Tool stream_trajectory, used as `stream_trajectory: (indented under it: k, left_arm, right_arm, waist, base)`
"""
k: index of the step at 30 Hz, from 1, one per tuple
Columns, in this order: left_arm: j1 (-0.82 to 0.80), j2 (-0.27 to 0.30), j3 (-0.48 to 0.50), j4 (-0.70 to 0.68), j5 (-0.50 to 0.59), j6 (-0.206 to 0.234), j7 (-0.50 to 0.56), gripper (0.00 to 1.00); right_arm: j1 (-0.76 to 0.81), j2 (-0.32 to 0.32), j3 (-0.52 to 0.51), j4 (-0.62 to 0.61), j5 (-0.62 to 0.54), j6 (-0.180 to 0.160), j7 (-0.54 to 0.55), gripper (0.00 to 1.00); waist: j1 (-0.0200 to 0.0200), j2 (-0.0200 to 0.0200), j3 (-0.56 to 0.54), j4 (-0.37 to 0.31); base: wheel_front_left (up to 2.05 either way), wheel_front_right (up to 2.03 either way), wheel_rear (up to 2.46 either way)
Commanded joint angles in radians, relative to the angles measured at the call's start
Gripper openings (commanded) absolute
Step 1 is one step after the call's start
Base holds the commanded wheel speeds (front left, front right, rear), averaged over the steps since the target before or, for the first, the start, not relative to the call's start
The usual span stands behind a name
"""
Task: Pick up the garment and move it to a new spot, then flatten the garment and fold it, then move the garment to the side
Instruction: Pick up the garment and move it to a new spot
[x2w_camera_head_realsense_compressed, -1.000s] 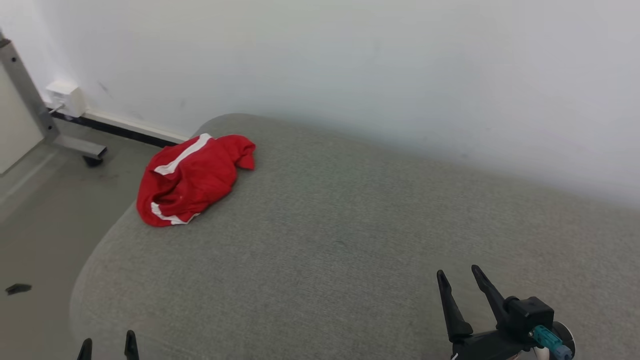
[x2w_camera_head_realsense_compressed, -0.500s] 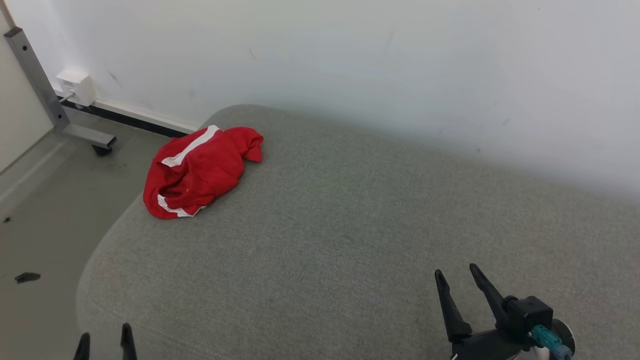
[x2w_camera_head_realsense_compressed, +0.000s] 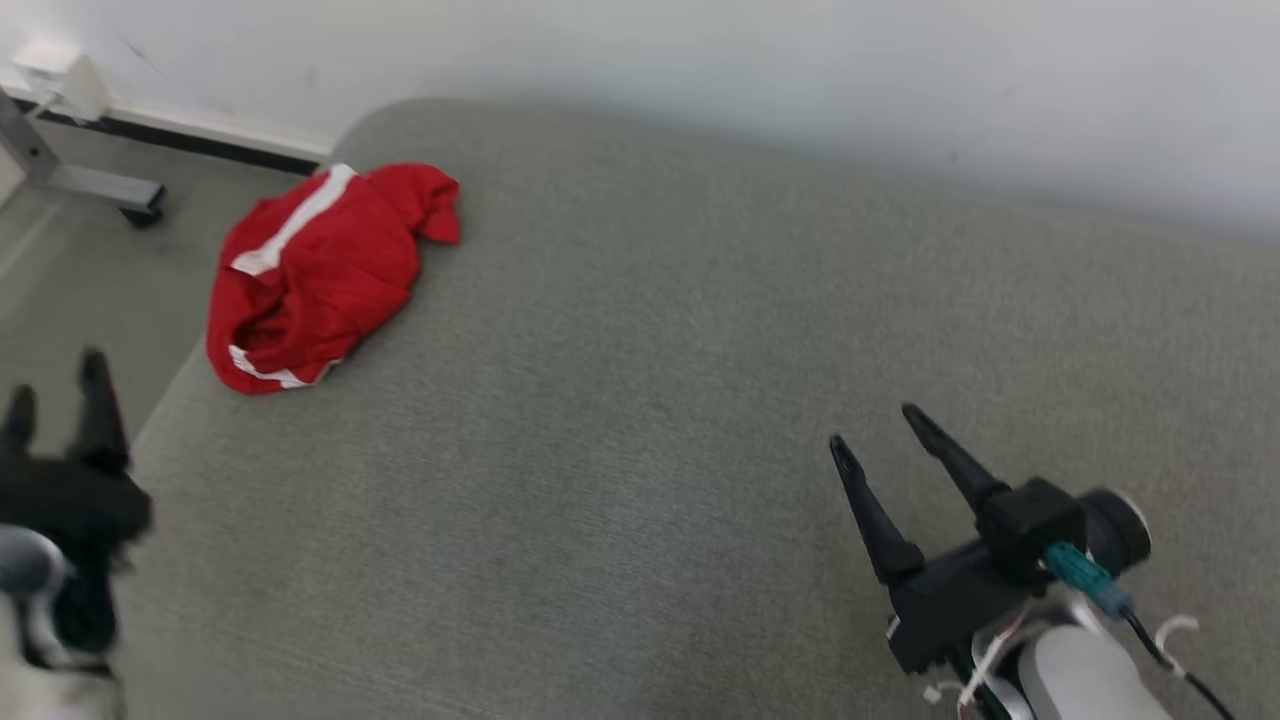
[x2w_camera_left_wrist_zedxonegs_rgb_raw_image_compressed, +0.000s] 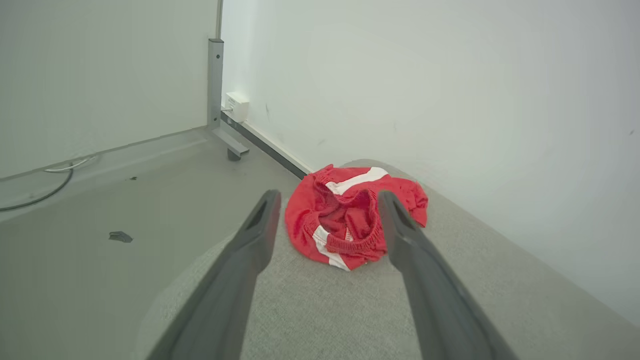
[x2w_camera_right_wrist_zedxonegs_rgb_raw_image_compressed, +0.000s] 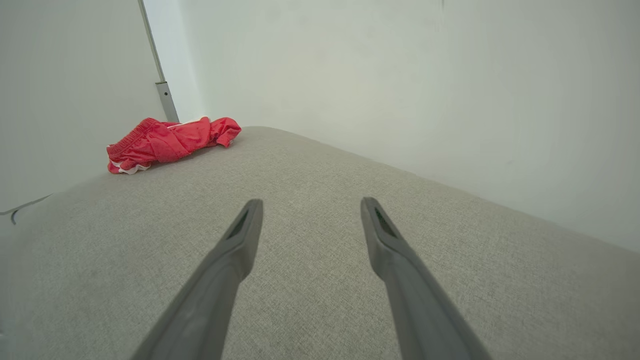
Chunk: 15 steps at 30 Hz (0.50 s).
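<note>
Garment (x2w_camera_head_realsense_compressed: 315, 275), red w/ white stripes & an elastic band, prob. shorts, lies crumpled at the far-left corner of the grey padded surface (x2w_camera_head_realsense_compressed: 640, 400). It sits right by the rounded edge, w/ the floor (x2w_camera_head_realsense_compressed: 90, 260) just beyond. Nothing holds it.

L pincer (x2w_camera_head_realsense_compressed: 55, 385) is spread wide & empty, near-left of the heap & apart from it. In its wrist view the garment sits framed between the two fingers. R pincer (x2w_camera_head_realsense_compressed: 872, 428) is also spread & empty, hovering over bare padding at near right, well apart from the cloth.

Step in hand, prob.: the reach for the first pick-up.

Risks:
- Heap is so close to the edge that a sideways nudge from the L fingers could shove it off onto the floor.
- Cloth is bunched, so a pinch may catch one layer only; it'd then hang twisted & be harder to flatten.
- If the tips come down too deep they could dig into the soft padding & snag.
- L pincer sits out past the left edge, so swinging in low might clip the rim.
</note>
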Motion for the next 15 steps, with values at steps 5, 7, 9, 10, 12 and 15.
stream_trajectory:
  k: [5,7,9,10,12,15]
  left_arm:
    - [-0.185,0.048,0.103,0.073,-0.148,0.035,0.128,1.00]
    - [-0.228,0.084,0.125,0.105,-0.184,0.050,0.194,1.00]
    - [-0.281,0.100,0.160,0.125,-0.231,0.076,0.252,1.00]
    - [-0.303,0.111,0.173,0.127,-0.255,0.077,0.275,1.00]
    - [-0.331,0.137,0.205,0.135,-0.285,0.104,0.308,1.00]
    - [-0.375,0.158,0.230,0.143,-0.319,0.144,0.366,1.00]
  right_arm:
    - [-0.110,-0.061,0.085,-0.081,0.004,-0.003,0.038,1.00]
    - [-0.144,-0.075,0.107,-0.110,0.008,-0.003,0.044,1.00]
    - [-0.169,-0.084,0.115,-0.137,0.013,-0.003,0.051,1.00]
    - [-0.175,-0.087,0.115,-0.148,0.014,-0.003,0.055,1.00]
    - [-0.188,-0.091,0.123,-0.166,0.014,-0.003,0.061,1.00]
    - [-0.203,-0.096,0.122,-0.187,0.010,-0.003,0.061,1.00]
  waist:
    - [-0.0002,-0.0002,0.265,-0.168]
    - [-0.0002,-0.0002,0.313,-0.197]
    - [-0.0002,-0.0002,0.362,-0.220]
    - [-0.0002,-0.0002,0.383,-0.230]
    - [-0.0002,-0.0002,0.418,-0.251]
    - [-0.0002,-0.0002,0.458,-0.277]
  base:
    - [0.00,0.00,0.00]
    - [0.00,0.00,0.00]
    - [0.00,0.00,0.00]
    - [0.00,0.00,0.00]
    - [0.00,0.00,0.00]
    - [0.00,0.00,0.00]
